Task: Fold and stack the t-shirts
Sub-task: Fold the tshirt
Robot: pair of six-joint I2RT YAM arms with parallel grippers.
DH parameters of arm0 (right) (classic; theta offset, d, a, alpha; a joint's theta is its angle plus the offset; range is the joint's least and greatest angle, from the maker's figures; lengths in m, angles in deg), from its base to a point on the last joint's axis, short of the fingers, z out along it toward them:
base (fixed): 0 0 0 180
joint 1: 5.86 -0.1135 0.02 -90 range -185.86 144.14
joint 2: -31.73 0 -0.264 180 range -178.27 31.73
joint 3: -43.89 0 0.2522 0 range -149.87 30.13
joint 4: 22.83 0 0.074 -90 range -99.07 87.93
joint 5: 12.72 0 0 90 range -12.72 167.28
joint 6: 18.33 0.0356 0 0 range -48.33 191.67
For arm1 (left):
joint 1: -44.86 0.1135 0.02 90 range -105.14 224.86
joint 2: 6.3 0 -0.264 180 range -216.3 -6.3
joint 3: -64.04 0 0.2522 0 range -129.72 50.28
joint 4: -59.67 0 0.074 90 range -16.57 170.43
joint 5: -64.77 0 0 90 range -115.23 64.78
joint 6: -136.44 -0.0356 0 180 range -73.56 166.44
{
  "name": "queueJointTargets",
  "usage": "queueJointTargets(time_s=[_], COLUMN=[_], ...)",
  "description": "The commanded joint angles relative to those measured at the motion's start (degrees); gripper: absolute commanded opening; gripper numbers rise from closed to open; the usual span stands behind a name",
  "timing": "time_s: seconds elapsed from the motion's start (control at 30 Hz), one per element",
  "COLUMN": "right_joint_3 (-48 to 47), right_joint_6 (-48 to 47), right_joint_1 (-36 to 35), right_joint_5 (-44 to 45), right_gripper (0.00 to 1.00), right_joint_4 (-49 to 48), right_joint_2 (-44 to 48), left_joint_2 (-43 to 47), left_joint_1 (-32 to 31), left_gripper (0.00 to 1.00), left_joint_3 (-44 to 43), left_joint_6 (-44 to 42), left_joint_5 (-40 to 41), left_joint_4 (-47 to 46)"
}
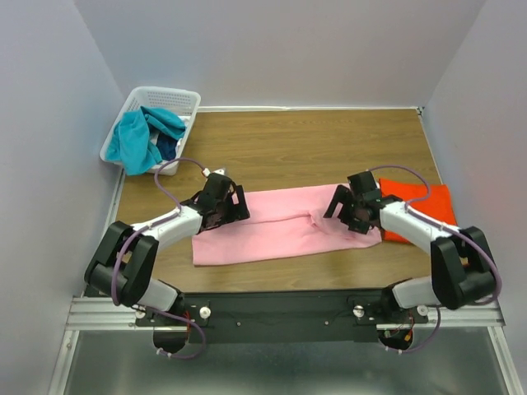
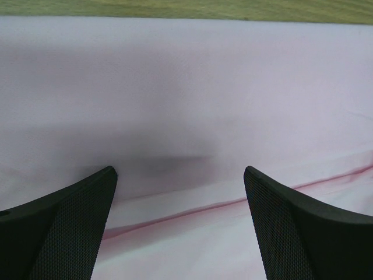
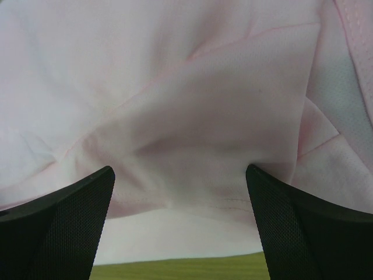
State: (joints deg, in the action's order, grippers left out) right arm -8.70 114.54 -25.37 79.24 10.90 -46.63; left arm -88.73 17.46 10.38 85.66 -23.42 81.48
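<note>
- Fingers (image 2: 76,221) of the left gripper (image 2: 180,175) stood wide apart, clamped on nothing, low over smooth pink cloth crossed by a darker seam.
- Those of the right gripper (image 3: 180,175) were spread likewise, with a raised fold of the same cloth between them.
- From above, the pink t-shirt (image 1: 280,226) lay flat as a long band across the table's (image 1: 296,140) near middle, with a gripper covering each end.
- Just right of it lay the orange t-shirt (image 1: 420,206), partly hidden by the right arm.
- At the far left corner a white basket (image 1: 177,99) held a teal garment (image 1: 136,140) spilling over its rim, with a dark blue one (image 1: 167,148) mostly buried beneath it.
</note>
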Motion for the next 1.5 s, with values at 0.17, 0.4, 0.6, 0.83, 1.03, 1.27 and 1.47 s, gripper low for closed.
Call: queueJointTargets(time_s=[0.17,0.4,0.6,0.83,1.03,1.27,1.47], right_joint_3=[-15.90,-38.66,-55.20,-70.23,-80.86,-86.50,-84.14], right_joint_6=[-11.22,-20.36,-29.42,-34.26,-34.00,-33.82,-34.60], right_joint_1=[2.10,2.28,2.28,2.19,2.10,2.02,1.75], right_joint_5=[1.65,-6.16,-18.82,-29.73,-35.26,-35.18,-35.09], right_gripper=[1.00,1.00,1.00,1.00,1.00,1.00,1.00], right_joint_4=[-9.59,-9.42,-9.33,-9.07,-8.98,-8.89,-8.63], right_joint_2=[-21.17,-41.39,-51.71,-63.21,-72.00,-74.48,-68.42], left_joint_2=[-4.05,-2.48,-0.45,-3.87,-6.77,-7.39,-6.07], left_joint_1=[-1.95,-5.03,-9.51,-15.93,-20.41,-21.56,-21.73], left_gripper=[0.98,0.98,0.98,0.98,0.98,0.98,0.98], left_joint_3=[2.90,4.13,5.45,3.08,-0.26,-2.90,-6.32], left_joint_6=[2.96,7.35,13.42,18.34,20.02,20.28,18.00], left_joint_5=[-6.10,-7.78,-8.39,-7.25,-6.64,-3.83,0.80], left_joint_4=[-5.06,-5.42,-7.61,-9.90,-9.90,-6.56,-2.88])
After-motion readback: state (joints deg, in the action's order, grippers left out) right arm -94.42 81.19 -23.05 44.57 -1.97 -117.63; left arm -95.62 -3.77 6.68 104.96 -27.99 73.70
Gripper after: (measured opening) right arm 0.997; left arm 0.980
